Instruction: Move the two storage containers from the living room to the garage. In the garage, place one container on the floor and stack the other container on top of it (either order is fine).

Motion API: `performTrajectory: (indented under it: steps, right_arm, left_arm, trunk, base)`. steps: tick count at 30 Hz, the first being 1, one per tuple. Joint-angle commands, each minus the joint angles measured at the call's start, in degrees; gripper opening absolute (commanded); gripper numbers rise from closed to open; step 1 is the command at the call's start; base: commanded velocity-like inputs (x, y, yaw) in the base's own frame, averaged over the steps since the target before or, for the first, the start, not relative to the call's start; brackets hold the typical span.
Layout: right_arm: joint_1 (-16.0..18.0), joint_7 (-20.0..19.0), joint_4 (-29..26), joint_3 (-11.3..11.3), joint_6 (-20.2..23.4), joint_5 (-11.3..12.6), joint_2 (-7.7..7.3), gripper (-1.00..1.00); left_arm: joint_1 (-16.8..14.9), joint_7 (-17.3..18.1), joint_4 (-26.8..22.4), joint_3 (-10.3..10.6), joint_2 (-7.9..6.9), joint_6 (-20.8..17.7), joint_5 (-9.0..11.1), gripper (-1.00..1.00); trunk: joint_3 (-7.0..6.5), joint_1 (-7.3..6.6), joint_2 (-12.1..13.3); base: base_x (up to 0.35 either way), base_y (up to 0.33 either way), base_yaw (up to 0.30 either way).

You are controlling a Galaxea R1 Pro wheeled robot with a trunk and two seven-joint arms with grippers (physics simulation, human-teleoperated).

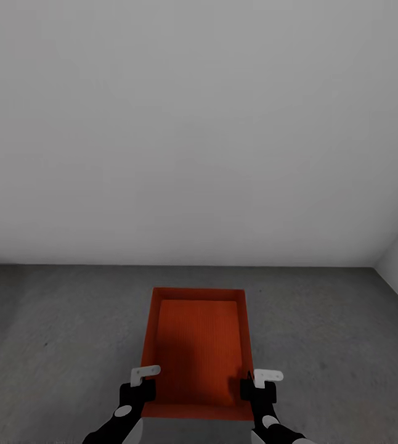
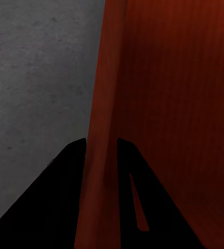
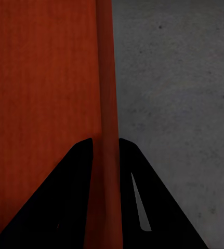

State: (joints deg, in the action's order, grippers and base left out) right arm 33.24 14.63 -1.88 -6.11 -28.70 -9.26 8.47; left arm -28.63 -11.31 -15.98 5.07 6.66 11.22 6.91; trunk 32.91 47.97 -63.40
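Floor (image 1: 69,345): dark grey concrete, meeting the pale wall ahead of you | On or above it: one orange-red storage container (image 1: 198,351), contact unclear.

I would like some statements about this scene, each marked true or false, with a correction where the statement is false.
1. The left gripper has one finger on each side of a wall of the storage container. True.
2. The right gripper hangs open, away from the container. False: in the right wrist view its fingers stand on both sides of the container's other long wall.
3. The floor under the container is light wood planks. False: it is dark grey and rough, like concrete.
4. The container holds nothing inside. True.
5. A second container lies beside it on the floor. False: one container is seen here.
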Motion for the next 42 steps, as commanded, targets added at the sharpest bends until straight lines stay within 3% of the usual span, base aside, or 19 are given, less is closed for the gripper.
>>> performTrajectory:
  steps: [1, 27, 42]
  right_arm:
    - [0.1, -0.2, -0.1, -0.1, -4.3, -0.7, -0.17, -1.00]
    - [0.1, -0.2, -0.1, 0.0, -4.3, -1.0, -0.19, -1.00]
    - [0.1, 0.1, -0.1, -0.1, -4.3, -0.6, -0.13, -1.00]
  left_arm:
    - [0.0, 0.9, 0.3, 0.6, -0.06, 0.0, 1.2, -1.00]
    - [0.0, 1.2, 0.3, 0.6, -0.15, 0.0, 1.2, -1.00]
    - [0.0, 1.3, 0.3, 0.6, -0.22, -0.2, 1.2, -1.00]
  trunk:
    - [0.14, 0.00, 0.0]
    - [2.51, 0.00, 0.0]
    - [3.26, 0.00, 0.0]
  base:
    - [0.000, 0.000, 0.000]
    - [0.075, 0.000, 0.000]
    - [0.275, 0.000, 0.000]
